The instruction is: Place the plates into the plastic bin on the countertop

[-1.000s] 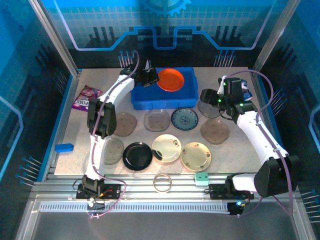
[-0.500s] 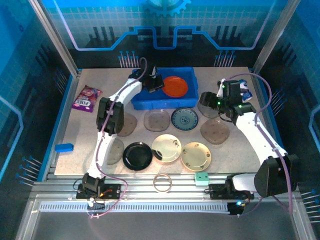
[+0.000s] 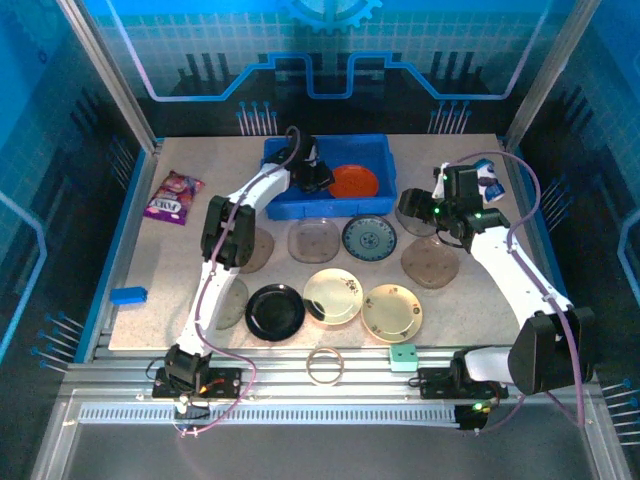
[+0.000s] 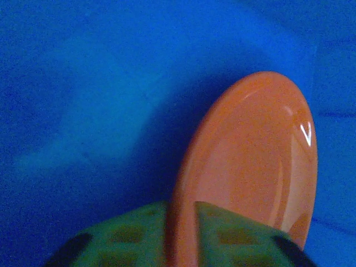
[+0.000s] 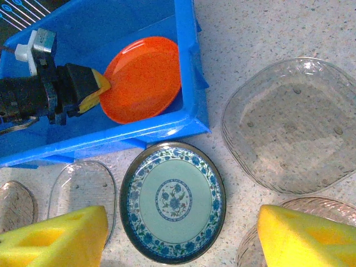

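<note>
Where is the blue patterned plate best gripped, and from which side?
Likely its raised rim, from above at the right edge, one finger inside. The blue patterned plate lies flat on the countertop; the plastic bin and a clear plate crowd its far and left edges.

Blue-lit enclosure, back wall (image 3: 420,60) with pale grid and gear emblem (image 3: 330,12), translucent blue side panels (image 3: 50,150), slanted metal posts (image 3: 105,70), ribbed aluminium front rails (image 3: 330,398).

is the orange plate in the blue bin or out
In: the orange plate sits within the blue bin's walls, with the left gripper at its rim.
</note>
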